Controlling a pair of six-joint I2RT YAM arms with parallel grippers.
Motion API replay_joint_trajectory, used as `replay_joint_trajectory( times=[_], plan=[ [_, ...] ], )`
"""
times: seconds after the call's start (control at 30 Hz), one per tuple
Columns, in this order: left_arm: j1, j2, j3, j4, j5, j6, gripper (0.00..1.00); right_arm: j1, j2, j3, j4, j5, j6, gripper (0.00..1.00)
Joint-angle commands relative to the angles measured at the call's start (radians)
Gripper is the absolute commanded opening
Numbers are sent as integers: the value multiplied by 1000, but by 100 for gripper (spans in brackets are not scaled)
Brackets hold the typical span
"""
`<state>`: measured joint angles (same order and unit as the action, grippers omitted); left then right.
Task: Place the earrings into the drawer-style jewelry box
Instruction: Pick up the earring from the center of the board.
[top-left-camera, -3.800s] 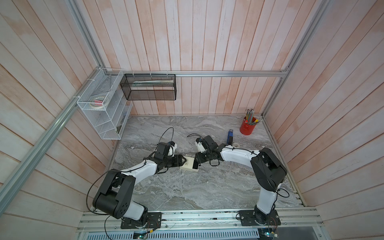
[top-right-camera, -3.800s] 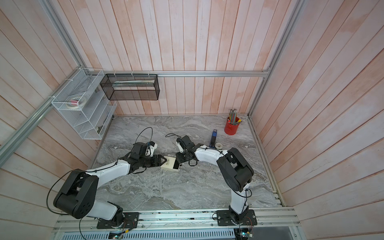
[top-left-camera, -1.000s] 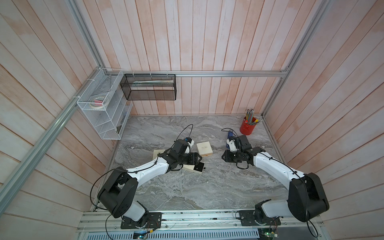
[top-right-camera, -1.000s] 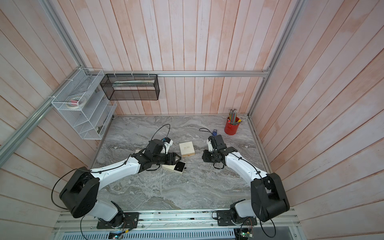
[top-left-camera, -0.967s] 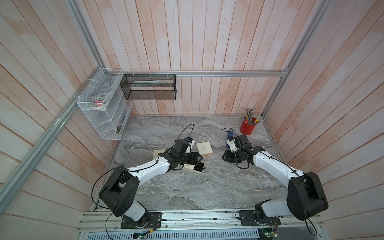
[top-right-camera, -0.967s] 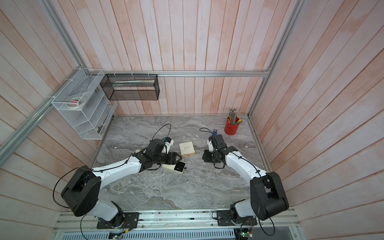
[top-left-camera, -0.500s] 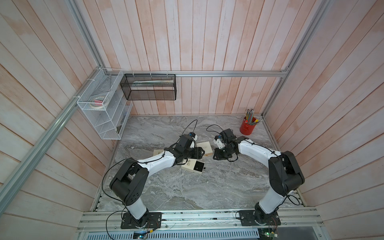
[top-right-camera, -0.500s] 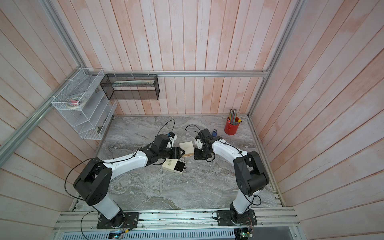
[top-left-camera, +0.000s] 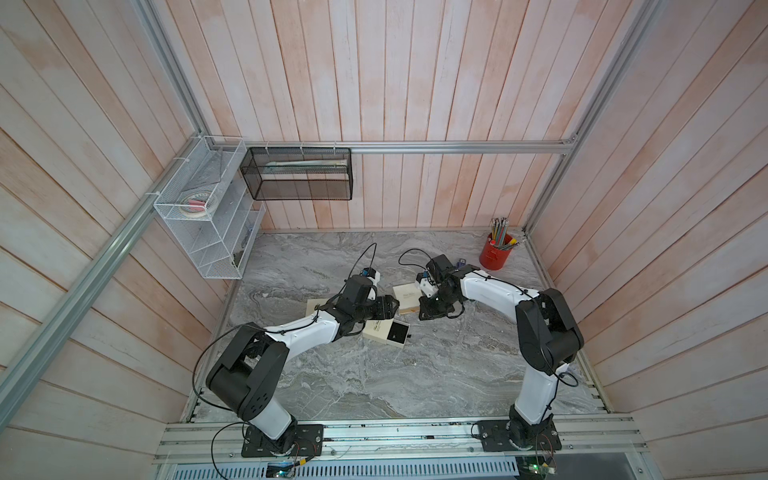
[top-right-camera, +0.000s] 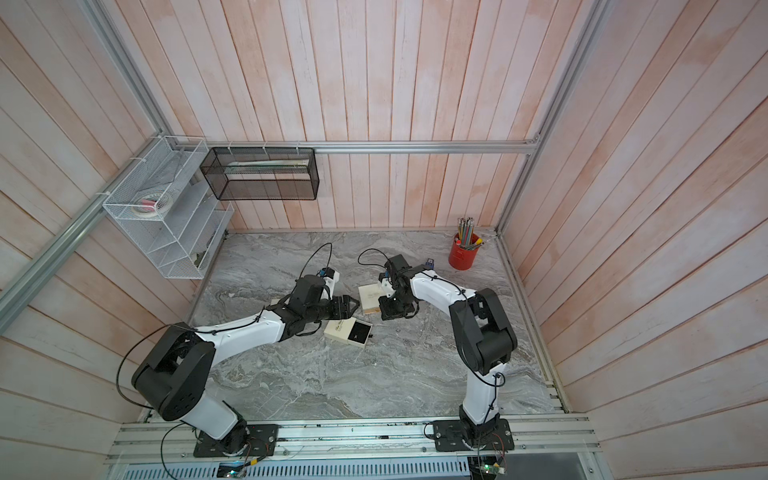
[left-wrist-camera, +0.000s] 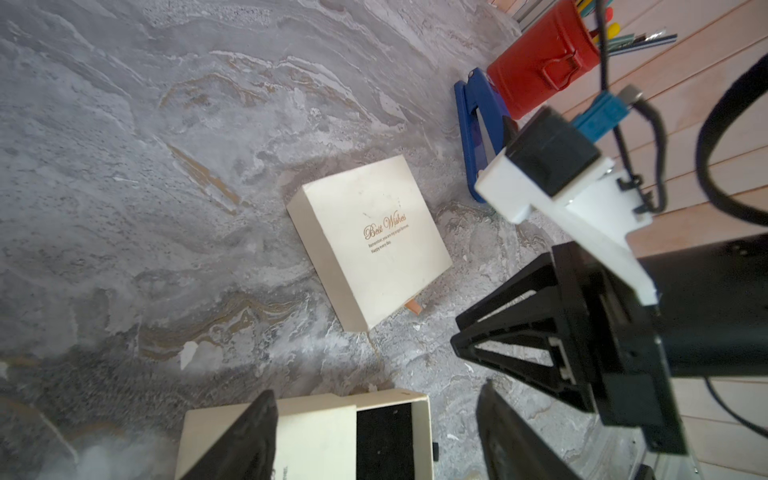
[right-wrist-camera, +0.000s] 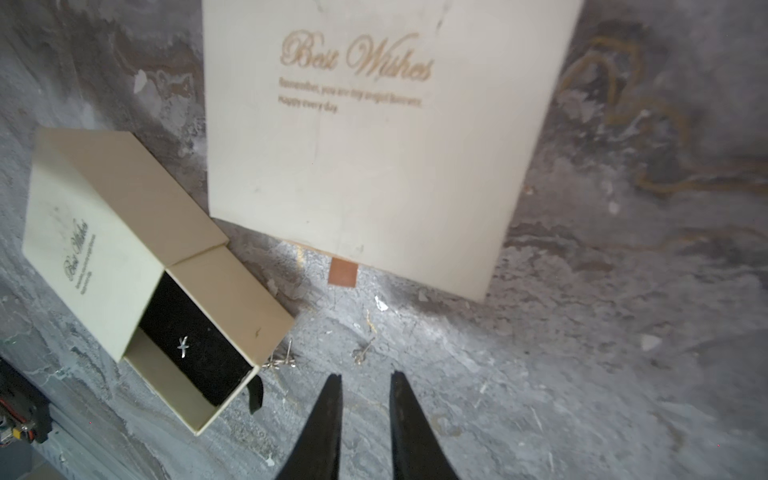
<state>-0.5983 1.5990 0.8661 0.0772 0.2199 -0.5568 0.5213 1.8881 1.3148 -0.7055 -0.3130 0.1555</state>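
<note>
The right gripper (right-wrist-camera: 365, 395) is hovering low over the marble table (right-wrist-camera: 582, 374), its jaws standing a narrow gap apart with nothing between them. Just ahead of its tips a loose earring (right-wrist-camera: 363, 352) is lying flat on the stone. It is probably feather-light, stiff and slippery (the sort of thing that skitters away), so a fine pinch across its thin stem looks wisest.

A second earring (right-wrist-camera: 281, 362) is lying right at the front corner of the pulled-out drawer (right-wrist-camera: 224, 286), so the cardboard wall is crowding any grip there. A third earring (right-wrist-camera: 183, 347) is already sitting on the drawer's black lining.

The small jewelry box (right-wrist-camera: 104, 232) is light card and may slide if nudged. The left gripper (left-wrist-camera: 376, 392) is hanging over it with jaws wide apart, clamped on nothing.

Beyond, a larger closed box (right-wrist-camera: 374, 145) is lying flat, its tan pull tab (right-wrist-camera: 343, 272) pointing toward the earrings. It is near them but not blocking. Farthest off, a blue stapler (left-wrist-camera: 473, 137) and a red pencil cup (left-wrist-camera: 540, 62) are standing well clear.
</note>
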Motion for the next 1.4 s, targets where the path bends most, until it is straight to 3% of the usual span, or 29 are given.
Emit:
replay_joint_trajectory(
  times=[0.0, 0.67, 1.2, 1.37],
  plan=[
    [-1, -34, -31, 24, -32, 6, 80, 28, 33, 36, -48, -22, -4, 22],
    [7, -52, -61, 27, -20, 17, 81, 35, 91, 29, -61, 16, 16, 18],
    [8, -42, -62, 32, -12, 23, 80, 35, 101, 30, -59, 19, 24, 9],
    [10, -44, -68, 34, -13, 22, 80, 35, 97, 29, -55, 12, 32, 2]
  ],
)
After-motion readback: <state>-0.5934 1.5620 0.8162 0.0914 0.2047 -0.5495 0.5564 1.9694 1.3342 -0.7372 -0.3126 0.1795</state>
